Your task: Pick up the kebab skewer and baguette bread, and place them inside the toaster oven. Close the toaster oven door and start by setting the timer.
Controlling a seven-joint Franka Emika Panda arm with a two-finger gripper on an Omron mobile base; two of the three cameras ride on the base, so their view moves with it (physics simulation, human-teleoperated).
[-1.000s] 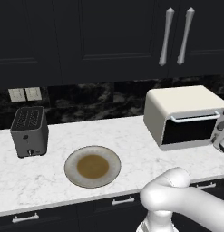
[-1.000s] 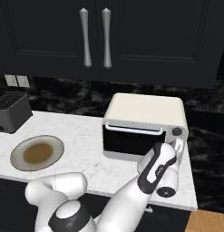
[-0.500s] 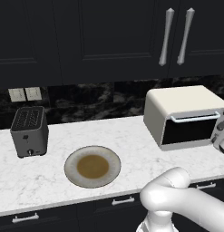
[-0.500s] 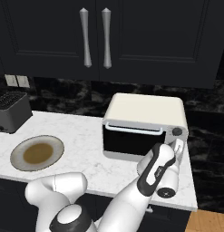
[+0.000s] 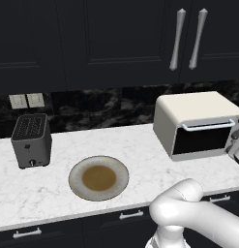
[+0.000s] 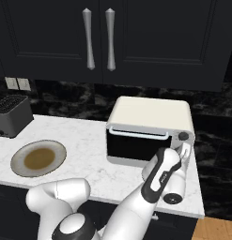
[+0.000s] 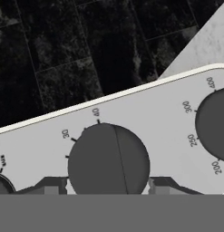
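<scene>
Hand view: pincer straddles toaster oven knob marked 30, 40, grip uncertain.

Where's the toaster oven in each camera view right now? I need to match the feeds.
Left base view: toaster oven on the counter at far right, door shut.
Right base view: right of centre on the counter, with the gripper at its knob panel.
Hand view: only its cream knob panel, dark knobs close up.
Shared landmark: the plate, which the two base views share.
</scene>
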